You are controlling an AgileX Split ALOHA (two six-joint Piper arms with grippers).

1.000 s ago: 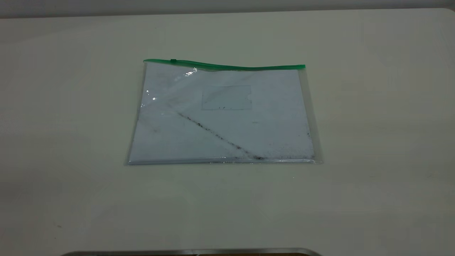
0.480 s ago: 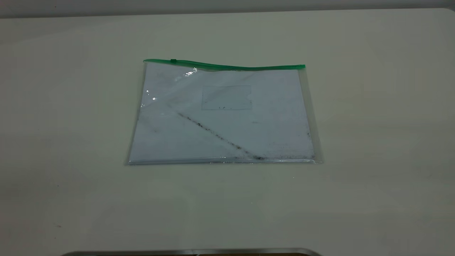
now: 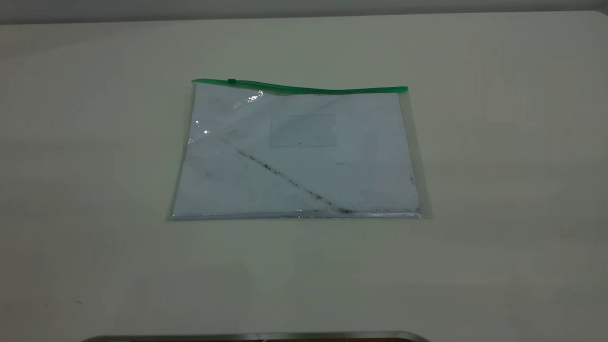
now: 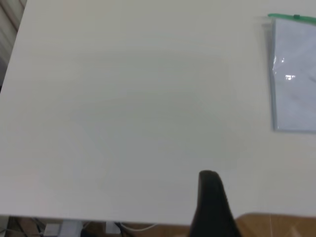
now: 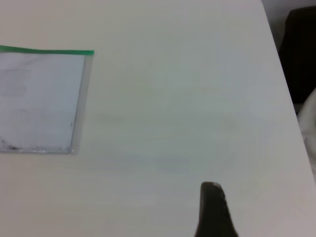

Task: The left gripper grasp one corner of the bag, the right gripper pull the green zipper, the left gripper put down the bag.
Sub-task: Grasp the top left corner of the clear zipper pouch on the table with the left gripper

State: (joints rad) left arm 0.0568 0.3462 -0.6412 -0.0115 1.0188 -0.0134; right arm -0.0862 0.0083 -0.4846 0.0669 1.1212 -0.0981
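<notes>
The bag [image 3: 294, 152], a flat clear pouch with white sheets and a dark diagonal smudge inside, lies flat on the middle of the table. The green zipper [image 3: 304, 89] runs along its far edge, and its small slider [image 3: 232, 81] sits near the left end. Neither arm appears in the exterior view. In the left wrist view only the black tip of my left gripper [image 4: 210, 197] shows, over bare table near the table's edge, well apart from the bag [image 4: 296, 74]. The right gripper [image 5: 212, 207] likewise shows a single black tip, far from the bag [image 5: 39, 98] and its zipper [image 5: 47, 50].
The pale table [image 3: 498, 190] spreads wide on every side of the bag. A metal strip [image 3: 256, 336] lies at the near edge in the exterior view. Beyond the table's edge stands a dark object [image 5: 301, 49] in the right wrist view.
</notes>
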